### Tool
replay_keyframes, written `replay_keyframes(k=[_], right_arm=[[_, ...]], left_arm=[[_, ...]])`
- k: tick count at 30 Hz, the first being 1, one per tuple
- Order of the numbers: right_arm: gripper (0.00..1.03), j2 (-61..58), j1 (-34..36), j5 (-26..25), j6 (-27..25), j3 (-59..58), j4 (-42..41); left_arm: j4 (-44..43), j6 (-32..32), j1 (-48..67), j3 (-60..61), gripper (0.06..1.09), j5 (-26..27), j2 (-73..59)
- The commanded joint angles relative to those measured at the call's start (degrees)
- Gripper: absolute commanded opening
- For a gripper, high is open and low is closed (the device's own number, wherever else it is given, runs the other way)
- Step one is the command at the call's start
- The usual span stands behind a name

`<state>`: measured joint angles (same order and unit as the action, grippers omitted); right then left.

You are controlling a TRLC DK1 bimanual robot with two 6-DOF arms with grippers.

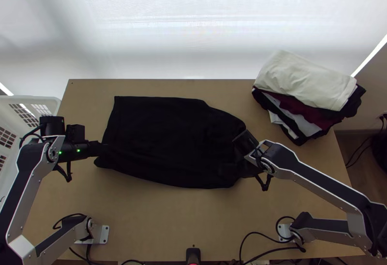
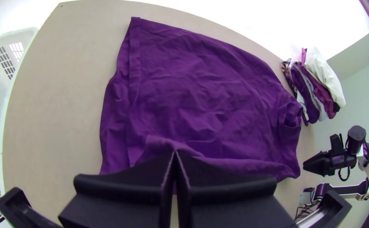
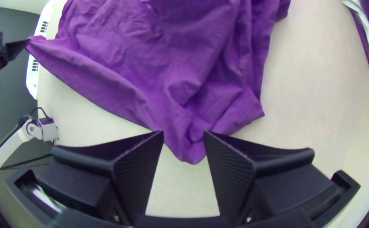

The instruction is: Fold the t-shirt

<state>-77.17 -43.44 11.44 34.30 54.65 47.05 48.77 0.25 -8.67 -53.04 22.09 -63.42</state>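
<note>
Left hand (image 2: 175,155) clenched on the t-shirt (image 1: 159,137) by its near-left end, that edge held raised! Right hand (image 3: 184,136) is released, fingers parted at the near-right end. The cloth's spread broadly across the tabletop (image 1: 159,216), so it's early going, I'd say: near side to bring over, then folding down smaller.
</note>
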Motion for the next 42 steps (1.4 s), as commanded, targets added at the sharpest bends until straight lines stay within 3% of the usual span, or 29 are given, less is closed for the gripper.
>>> replay_keyframes(k=[1,5,13,17,37,39,41,42], right_arm=[[0.55,3.1,-0.5,0.0,-2.6,-0.9,-0.2],[0.55,4.0,-0.1,-1.9,-5.0,3.0,-1.5],[0.55,-4.5,12.5,-1.8,-6.4,9.4,-11.5],[0.55,-10.1,15.8,-1.7,-5.6,13.1,-11.4],[0.54,-17.7,13.6,-1.7,-3.5,11.0,-10.2],[0.43,-18.4,13.4,-1.6,-2.8,11.0,-10.3],[0.12,-18.1,13.5,-1.7,-1.9,10.6,-12.7],[0.03,-17.9,13.4,-1.7,-1.9,10.5,-13.2]], left_arm=[[0.8,0.4,0.3,-0.8,0.10,0.8,-1.2],[0.7,0.0,0.5,-1.4,0.10,0.8,-1.6],[0.4,-1.0,0.5,-2.6,0.10,0.7,-1.9],[0.5,-1.4,0.5,-3.8,0.10,0.6,-1.9],[2.4,-2.2,0.5,-6.6,0.10,0.1,-1.6],[2.5,-2.3,0.5,-6.6,0.10,0.1,-1.4],[2.6,-2.3,0.5,-6.6,0.10,0.1,-1.4],[2.6,-2.3,0.5,-6.6,0.10,0.1,-1.3]])
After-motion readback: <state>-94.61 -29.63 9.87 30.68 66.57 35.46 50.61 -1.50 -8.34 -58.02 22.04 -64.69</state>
